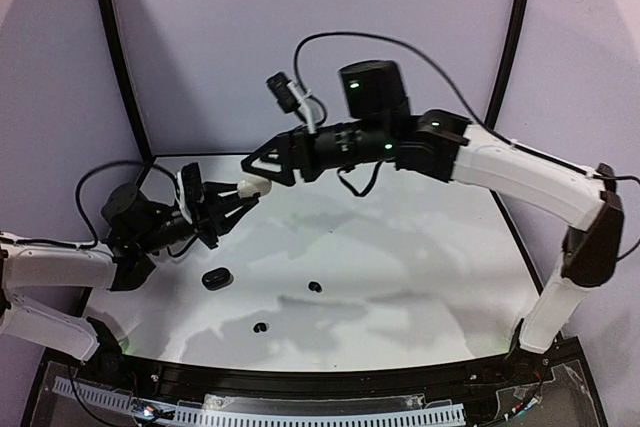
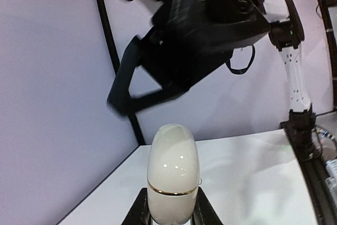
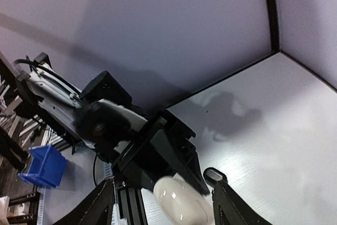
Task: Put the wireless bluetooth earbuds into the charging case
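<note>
Item: white charging case [image 2: 172, 172], lid shut, held above the table [image 1: 420, 267]
Detail: left gripper [image 1: 232, 202] is clamped on its lower half; right gripper [image 1: 256, 175] straddles the upper half with jaws apart. Hazard: the glossy shell may twist or slip from the low clamp if the lid is pried off-centre. The black earbuds [image 1: 314, 287] lie loose on the table near a black case [image 1: 217, 277] (white pair not visible)

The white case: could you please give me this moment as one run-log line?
left gripper: shut on white case, lid closed, above table | right gripper: open, fingers flanking case | black earbuds: on table
</note>
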### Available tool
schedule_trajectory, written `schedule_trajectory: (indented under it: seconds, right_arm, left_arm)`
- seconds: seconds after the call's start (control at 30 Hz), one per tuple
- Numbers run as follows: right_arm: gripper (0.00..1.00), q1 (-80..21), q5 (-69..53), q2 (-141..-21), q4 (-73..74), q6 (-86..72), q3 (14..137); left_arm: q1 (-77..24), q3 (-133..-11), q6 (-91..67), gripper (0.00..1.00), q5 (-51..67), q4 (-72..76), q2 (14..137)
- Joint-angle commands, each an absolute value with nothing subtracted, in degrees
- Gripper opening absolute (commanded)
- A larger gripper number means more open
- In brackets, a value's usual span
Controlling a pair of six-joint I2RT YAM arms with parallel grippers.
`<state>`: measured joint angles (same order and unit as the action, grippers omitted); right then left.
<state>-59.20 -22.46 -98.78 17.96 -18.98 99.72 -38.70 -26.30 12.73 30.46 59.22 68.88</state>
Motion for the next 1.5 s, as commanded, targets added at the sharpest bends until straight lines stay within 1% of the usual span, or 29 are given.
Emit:
schedule_trajectory:
  seconds: [0.0, 0.03, 0.07, 0.13, 0.27, 0.3, 0.37, 0.53, 0.67, 0.73, 0.77, 0.8, 0.93, 1.03, 1.07, 1.13, 1.2, 1.3, 1.33, 1.43, 1.47]
  right_arm:
    - [0.7, -57.48, -23.25, -89.88, 7.89, -11.01, 92.47]
    - [0.74, -57.02, -24.72, -88.57, 5.35, -9.96, 89.47]
    - [0.76, -56.54, -24.9, -87.57, 3.85, -9.37, 87.47]
    - [0.8, -55.48, -26.49, -86.36, 1.37, -9.15, 84.77]
    - [0.83, -55.33, -29.75, -88.8, 0.23, -9.24, 85.61]
    - [0.88, -55.35, -31.74, -90.27, 0.24, -9.55, 86.63]
    - [0.89, -55.73, -34.78, -92.18, -0.88, -9.59, 87.84]
    - [0.8, -55.89, -35.26, -91.41, -6.92, -10.91, 84.69]
    - [0.68, -55.9, -35.3, -91.76, -8.04, -11.68, 84.74]
    - [0.59, -55.94, -35.65, -92.37, -7.42, -11.88, 85.41]
    - [0.58, -55.92, -35.67, -92.61, -7.23, -11.94, 85.55]
    - [0.51, -55.87, -35.82, -93.45, -5.43, -11.91, 86.71]
    - [0.44, -55.84, -35.26, -94.35, -0.91, -11.17, 88.94]
    - [0.33, -55.74, -35.6, -94.05, -0.56, -10.82, 89.08]
    - [0.31, -55.85, -35.66, -94.19, -0.21, -10.73, 89.38]
    - [0.32, -55.81, -35.51, -94.59, 2.57, -10.54, 90.29]
    - [0.37, -55.84, -35.69, -94.9, 3.74, -10.54, 90.76]
    - [0.37, -55.81, -36.11, -95.16, 3.93, -10.72, 90.87]
    - [0.36, -55.81, -36.11, -95.25, 4.06, -10.72, 91.0]
    - [0.29, -55.79, -37.08, -95.65, 4.22, -10.73, 91.22]
    - [0.28, -55.81, -37.4, -95.74, 4.3, -10.73, 91.29]
  left_arm:
    - [-37.13, -30.57, -11.01, 0.01, 37.82, 55.44, 67.71]
    - [-36.9, -30.62, -19.32, 0.01, 41.21, 56.81, 68.23]
    - [-36.78, -30.49, -27.79, 0.01, 44.1, 60.96, 69.16]
    - [-36.74, -30.65, -37.38, 0.01, 46.89, 67.05, 70.81]
    - [-36.78, -33.1, -40.89, 0.01, 46.76, 71.51, 71.82]
    - [-36.75, -33.72, -41.97, 0.01, 46.21, 72.33, 72.27]
    - [-36.88, -34.43, -44.28, 0.01, 46.01, 73.56, 73.11]
    - [-37.08, -34.62, -42.15, 0.01, 46.52, 73.05, 72.62]
    - [-37.09, -34.59, -42.19, 0.01, 46.25, 72.97, 72.7]
    - [-37.09, -34.71, -41.98, 0.01, 46.5, 72.94, 72.89]
    - [-37.09, -34.71, -41.82, 0.01, 46.63, 72.94, 72.92]
    - [-37.09, -34.83, -41.66, 0.01, 46.66, 72.9, 72.94]
    - [-37.09, -35.29, -40.66, 0.01, 47.49, 73.38, 73.11]
    - [-37.09, -35.25, -40.38, 0.01, 47.83, 73.13, 73.06]
    - [-37.09, -35.25, -40.28, 0.01, 47.8, 73.02, 73.06]
    - [-37.09, -35.29, -40.14, 0.01, 47.63, 72.98, 73.12]
    - [-37.09, -35.33, -39.87, 0.01, 47.56, 72.87, 73.19]
    - [-37.09, -35.33, -39.31, 0.01, 47.7, 72.74, 73.15]
    - [-37.09, -35.38, -39.3, 0.01, 47.8, 72.76, 73.14]
    - [-37.09, -35.42, -39.2, 0.01, 47.69, 72.72, 73.2]
    - [-37.09, -35.42, -39.2, 0.01, 47.57, 72.7, 73.2]
